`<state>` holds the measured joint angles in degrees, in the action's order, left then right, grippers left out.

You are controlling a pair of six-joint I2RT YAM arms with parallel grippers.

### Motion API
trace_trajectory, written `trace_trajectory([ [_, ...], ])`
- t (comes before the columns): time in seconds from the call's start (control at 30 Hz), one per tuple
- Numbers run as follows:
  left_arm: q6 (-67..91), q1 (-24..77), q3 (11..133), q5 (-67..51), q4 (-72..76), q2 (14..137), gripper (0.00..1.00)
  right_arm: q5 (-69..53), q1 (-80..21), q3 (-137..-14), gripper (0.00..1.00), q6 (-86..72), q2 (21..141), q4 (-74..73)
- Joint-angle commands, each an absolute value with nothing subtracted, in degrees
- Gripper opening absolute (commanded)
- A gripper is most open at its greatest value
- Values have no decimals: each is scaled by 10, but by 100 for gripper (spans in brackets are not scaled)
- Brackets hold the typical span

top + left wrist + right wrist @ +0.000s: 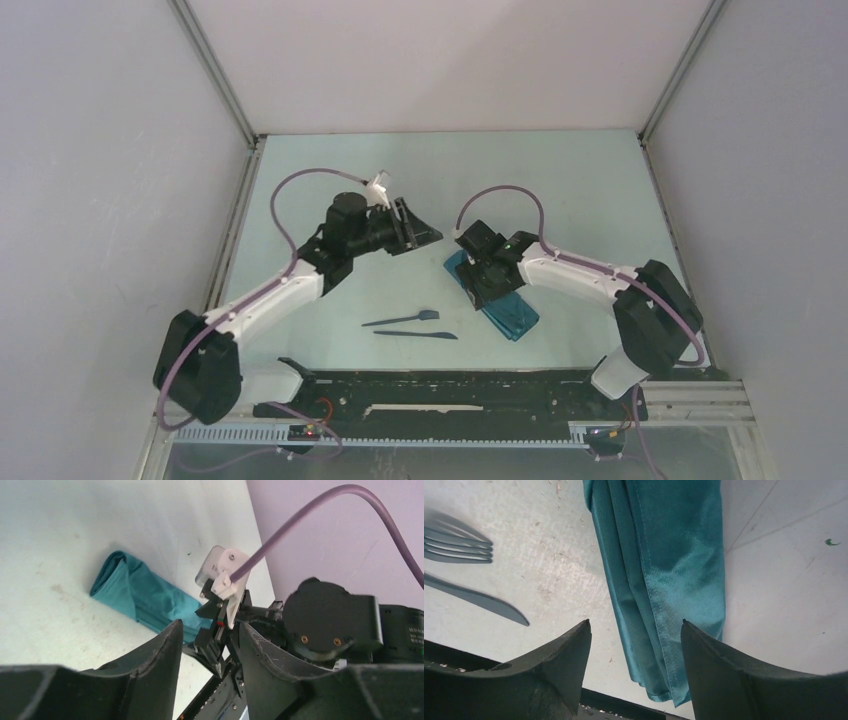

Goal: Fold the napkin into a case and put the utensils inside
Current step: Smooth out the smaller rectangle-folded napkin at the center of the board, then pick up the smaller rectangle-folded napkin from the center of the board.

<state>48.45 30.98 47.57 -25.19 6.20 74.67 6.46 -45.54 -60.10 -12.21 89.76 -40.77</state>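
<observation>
Case [510,312]: narrow folded strip, right of tabletop [330,200] centre. Its long axis runs diagonally, far-left to near-right.

Fork [400,319] and knife [415,334] lie outside it on the tabletop, near its left side and toward the near edge. They are side by side, roughly parallel to that edge, tines and knife tip toward the case.

Right claw [635,625] over the case, jaws wide, gripping nothing. Its wrist view shows the strip's layered folds between the fingers, which the overhead view hides.

Left claw [210,625] raised mid-tabletop, jaws parted, nothing held.
</observation>
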Motion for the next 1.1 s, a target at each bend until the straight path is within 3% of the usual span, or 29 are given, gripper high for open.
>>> trace_trajectory([
  [0.0, 454, 286, 422, -226, 14, 694, 51, 62, -460, -620, 74, -97, 925, -409],
  [0.3, 433, 270, 380, -218, 4, 657, 53, 55, -453, -618, 73, -101, 975, -386],
  [0.5, 432, 266, 378, -220, 4, 659, 53, 73, -454, -601, 65, -111, 995, -369],
  [0.63, 432, 265, 382, -221, 4, 663, 52, 102, -466, -597, 52, -121, 1004, -362],
  [0.9, 437, 265, 382, -213, 4, 655, 52, 138, -483, -593, 10, -150, 988, -338],
  [1.07, 435, 265, 386, -195, -24, 647, 52, 34, -478, -613, 0, -171, 942, -329],
])
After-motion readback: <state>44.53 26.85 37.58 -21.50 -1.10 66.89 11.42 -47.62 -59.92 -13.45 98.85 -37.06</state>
